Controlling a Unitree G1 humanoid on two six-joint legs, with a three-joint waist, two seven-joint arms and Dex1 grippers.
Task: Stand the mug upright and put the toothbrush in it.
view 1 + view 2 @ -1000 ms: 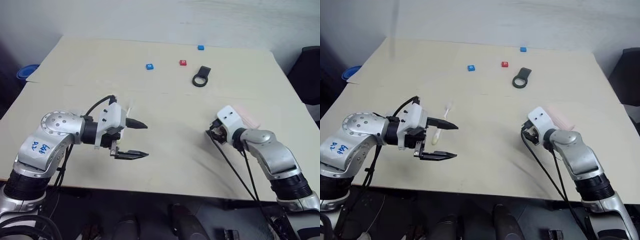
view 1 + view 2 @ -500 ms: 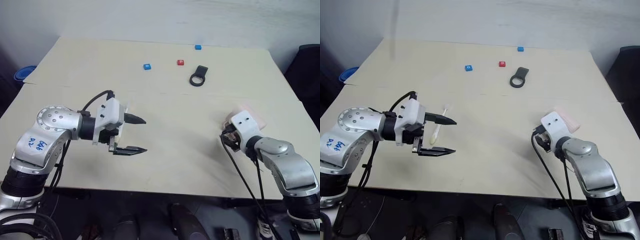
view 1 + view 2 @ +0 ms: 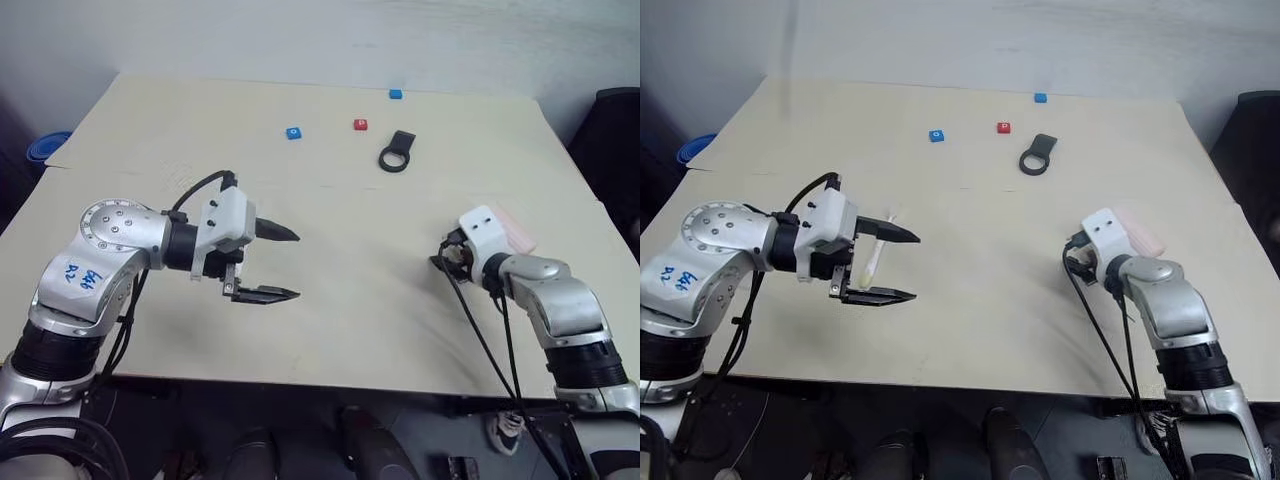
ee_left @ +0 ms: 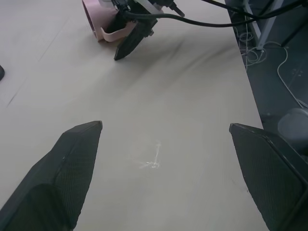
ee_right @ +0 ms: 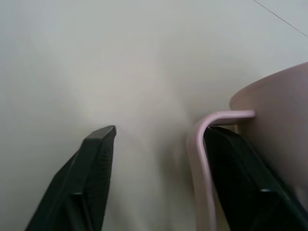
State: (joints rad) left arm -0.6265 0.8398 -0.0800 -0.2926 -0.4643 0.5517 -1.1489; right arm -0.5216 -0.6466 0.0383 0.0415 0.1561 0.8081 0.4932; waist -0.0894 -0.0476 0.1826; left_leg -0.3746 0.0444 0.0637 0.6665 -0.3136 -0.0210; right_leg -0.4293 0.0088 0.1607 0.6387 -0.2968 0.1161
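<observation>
- I have the right gripper (image 5: 159, 159) at the pale pink ribbed mug (image 4: 96, 19), which lies on its side at the right edge of the beige surface (image 3: 330, 200); one of its black fingers (image 5: 240, 183) sits inside the loop handle, the other outside, part open and not yet pinched, ready to tip the mug upright.
- The slim white-and-yellow toothbrush (image 3: 875, 258) lies flat, far left of the mug.
- My left gripper (image 3: 272, 263) hovers over the toothbrush, spread wide and empty, ready for the pick.

Pale surface (image 3: 400, 310) carries: mug (image 4: 98, 17) on its side, toothbrush (image 3: 873, 262), black ring holder (image 3: 398, 153) — two blue blocks (image 3: 293, 133), one red (image 3: 361, 124).
</observation>
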